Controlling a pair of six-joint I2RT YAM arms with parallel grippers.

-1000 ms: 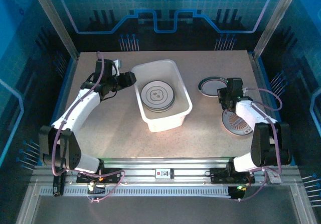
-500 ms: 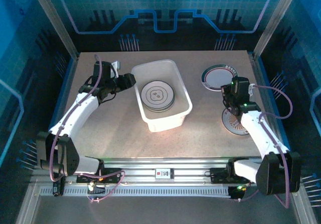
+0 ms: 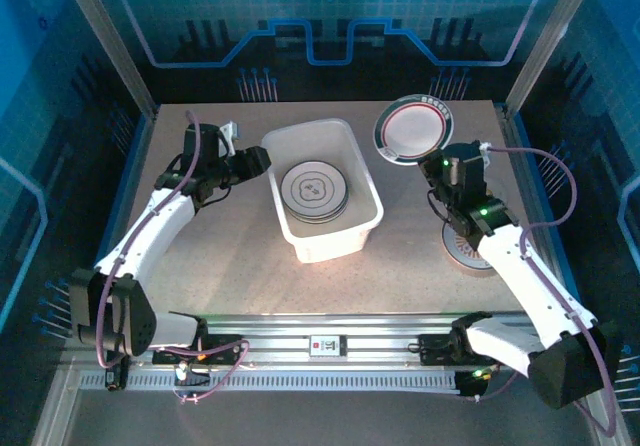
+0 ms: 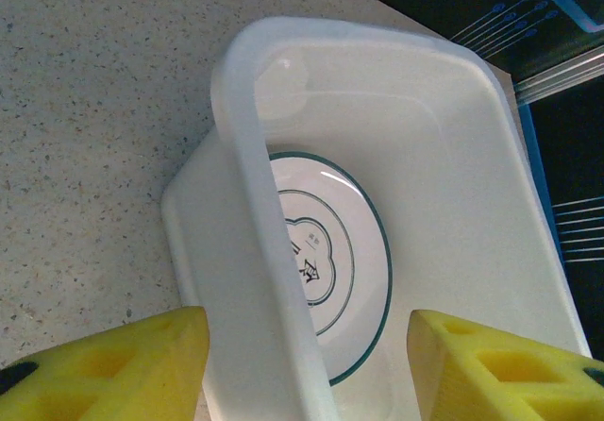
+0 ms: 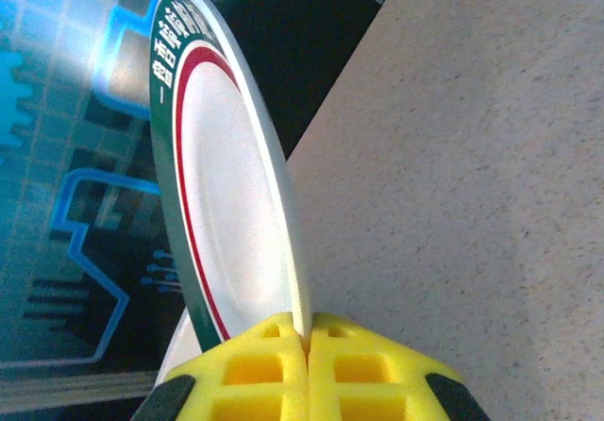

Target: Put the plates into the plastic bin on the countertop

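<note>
Over the speckled counter [image 3: 230, 256], my right end effector [image 5: 307, 336] is clamped on a lettered plate [image 3: 413, 131], aloft just right of the plastic bin [image 3: 365, 181]; I'd swing left, level it and lower gently, while my left end effector [image 3: 258, 158] sits fingers apart astride the bin's left wall.

Dim blue surround — countertop [image 3: 240, 256] brightly lit, close foreground blurred.

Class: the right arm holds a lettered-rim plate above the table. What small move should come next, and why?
Probably swing the plate left toward the plastic bin. The right gripper is shut on its edge, holding it tilted clear of the countertop, and the bin, with a stack of plates inside, sits to its left.
</note>
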